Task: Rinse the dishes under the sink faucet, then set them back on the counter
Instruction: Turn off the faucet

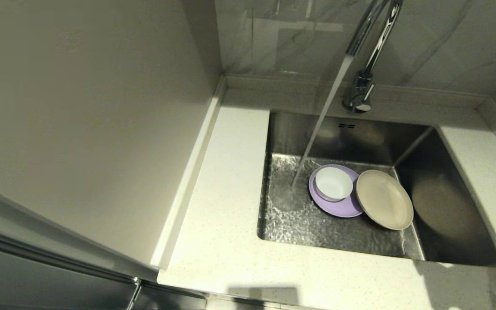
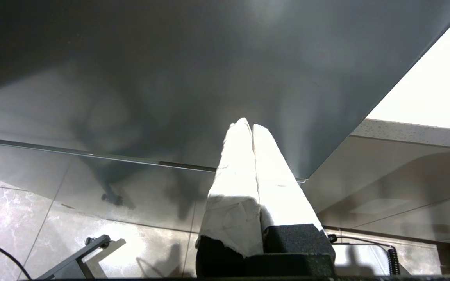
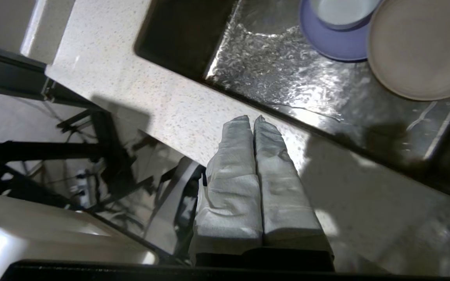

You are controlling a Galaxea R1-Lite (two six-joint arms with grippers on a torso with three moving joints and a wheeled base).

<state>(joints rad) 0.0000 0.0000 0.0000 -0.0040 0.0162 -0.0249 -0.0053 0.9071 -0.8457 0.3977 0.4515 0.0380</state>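
Hovering at the near edge of the counter (image 3: pixel 178 105), our right gripper (image 3: pixel 253 118) has its two wrapped fingers pressed together with nothing between them; in the head view only a scrap of it shows at the far right edge. Our left gripper (image 2: pixel 248 124) hangs parked low beside the dark cabinet front, above the tiled floor, fingers likewise closed and empty.

Beyond the counter's front strip lies the sink (image 1: pixel 441 215), its floor rippling with water on the left half. All three dishes sit inside it: the lilac plate (image 1: pixel 338 209) with the small white bowl (image 1: pixel 333 184) resting on it, and the cream plate (image 1: pixel 384 199) touching them on the right, overlapping the lilac plate's edge and apparently tilted. Farther back the faucet (image 1: pixel 362 92) is running, its stream (image 1: pixel 321 120) landing just left of the lilac plate, not on any dish.

We judge the task to be at its start: the reach for a first dish. The next move calls for parting the fingers, crossing the sink's near rim and coming down on a rim that can be pinched; the cream plate's raised edge looks the easiest.

Room is fair: the basin's right side is bare and deep, the counter left of the sink is broad for setting dishes down. The steel walls, the gooseneck overhead and the raised rim by the walls are the limits.
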